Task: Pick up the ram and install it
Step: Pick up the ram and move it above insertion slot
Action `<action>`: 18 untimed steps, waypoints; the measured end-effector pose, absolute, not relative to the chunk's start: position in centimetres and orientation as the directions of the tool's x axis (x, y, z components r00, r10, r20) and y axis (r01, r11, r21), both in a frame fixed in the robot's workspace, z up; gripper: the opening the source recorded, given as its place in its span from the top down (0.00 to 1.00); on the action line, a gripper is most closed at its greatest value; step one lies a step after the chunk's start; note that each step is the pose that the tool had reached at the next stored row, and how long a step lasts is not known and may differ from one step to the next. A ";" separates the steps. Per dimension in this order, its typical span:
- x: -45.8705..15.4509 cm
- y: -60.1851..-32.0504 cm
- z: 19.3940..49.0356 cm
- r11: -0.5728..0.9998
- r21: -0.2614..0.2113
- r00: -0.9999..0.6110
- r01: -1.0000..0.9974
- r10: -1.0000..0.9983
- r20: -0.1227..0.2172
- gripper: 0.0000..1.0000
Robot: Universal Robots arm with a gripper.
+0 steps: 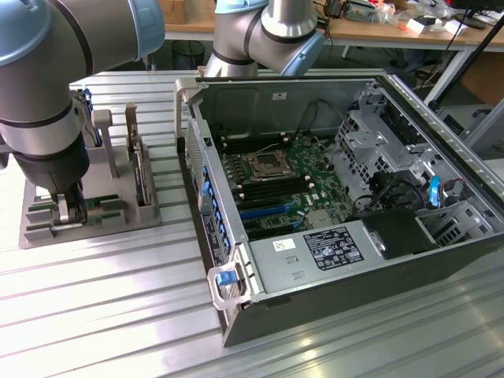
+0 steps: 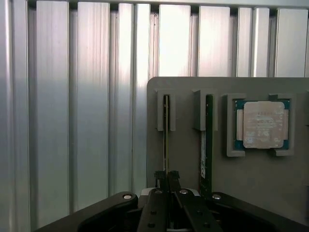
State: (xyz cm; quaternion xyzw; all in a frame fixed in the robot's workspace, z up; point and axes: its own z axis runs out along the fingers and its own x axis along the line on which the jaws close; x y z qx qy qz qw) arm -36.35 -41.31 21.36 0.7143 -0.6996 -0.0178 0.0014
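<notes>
The ram (image 2: 166,125) stands on edge in a slot of the grey holder (image 2: 188,96), showing as a thin dark line. My gripper (image 2: 167,178) is lowered over its near end, and the two black fingers (image 2: 160,177) press against either side of the stick, shut on it. In the exterior view the gripper (image 1: 67,211) is down at the front left of the same holder (image 1: 118,216), left of the open computer case (image 1: 236,315). The motherboard's long memory slots (image 1: 272,185) lie inside the case, apart from the gripper.
A second green memory stick (image 2: 208,140) stands in the neighbouring slot, close to my fingers. A square silver processor (image 2: 263,124) rests in a holder pocket. Another stick (image 1: 140,169) stands upright on the holder. Ribbed aluminium table (image 1: 102,307) surrounds everything.
</notes>
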 end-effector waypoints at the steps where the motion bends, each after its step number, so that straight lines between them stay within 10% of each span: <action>1: -36.3 -41.3 21.4 -0.021 0.027 0.021 -0.999 -1.000 -0.024 0.88; 18: -36.3 -41.3 23.2 -0.021 0.027 0.021 -0.999 -1.000 -0.024 0.88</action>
